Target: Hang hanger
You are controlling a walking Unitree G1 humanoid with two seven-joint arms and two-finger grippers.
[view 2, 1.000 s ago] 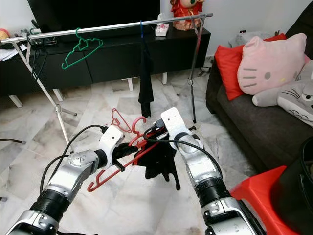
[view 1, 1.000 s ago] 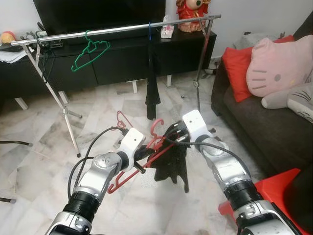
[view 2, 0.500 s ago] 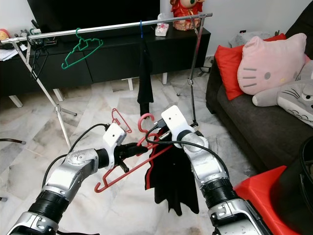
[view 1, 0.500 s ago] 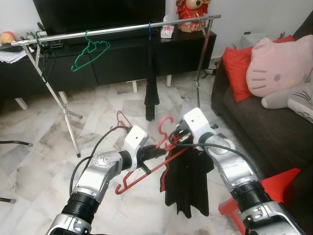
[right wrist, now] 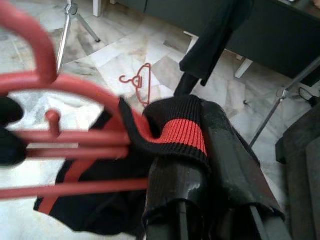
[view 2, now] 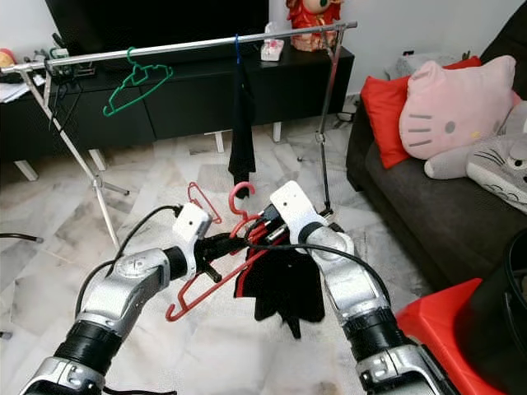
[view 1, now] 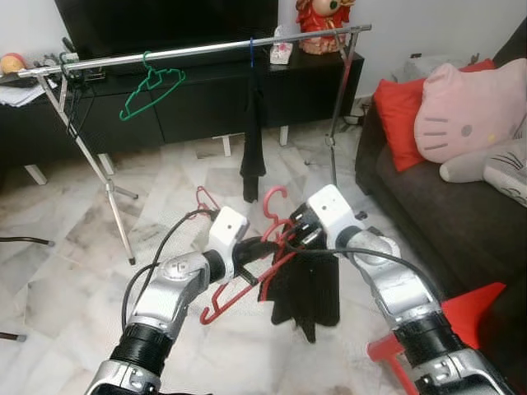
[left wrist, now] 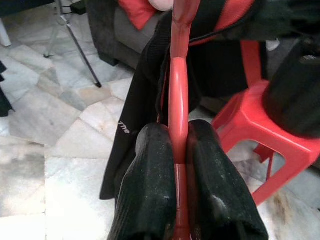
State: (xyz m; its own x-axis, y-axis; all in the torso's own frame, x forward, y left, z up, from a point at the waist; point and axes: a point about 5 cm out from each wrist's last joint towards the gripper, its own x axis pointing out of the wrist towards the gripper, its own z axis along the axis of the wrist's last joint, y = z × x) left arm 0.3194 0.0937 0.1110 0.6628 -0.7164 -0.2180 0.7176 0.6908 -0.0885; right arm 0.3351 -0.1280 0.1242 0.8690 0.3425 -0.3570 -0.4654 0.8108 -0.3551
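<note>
My left gripper (view 1: 251, 251) is shut on the upper bar of a red hanger (view 1: 239, 292), and its black pads (left wrist: 152, 165) pinch the bar in the left wrist view. The hanger's hook (view 1: 272, 197) points up between my arms. My right gripper (view 1: 295, 234) is shut on the red-striped edge (right wrist: 180, 130) of a black garment (view 1: 309, 288), which drapes over the hanger's right end and hangs below it. Beyond, a silver clothes rail (view 1: 198, 51) carries a green hanger (view 1: 152, 86) and a dark garment (view 1: 254, 140) on a blue hook.
Another red hanger (view 1: 206, 200) lies on the marble floor under the rail. A dark sofa (view 1: 445, 197) with a pink cushion (view 1: 469, 107) stands to the right, with a red stool (view 1: 461, 313) near my right arm. A black TV cabinet (view 1: 206, 99) stands behind the rail.
The black garment, hanging long half a second ago, is drawn up shorter on the hanger. Both grippers and the hanger have shifted slightly up and closer together.
</note>
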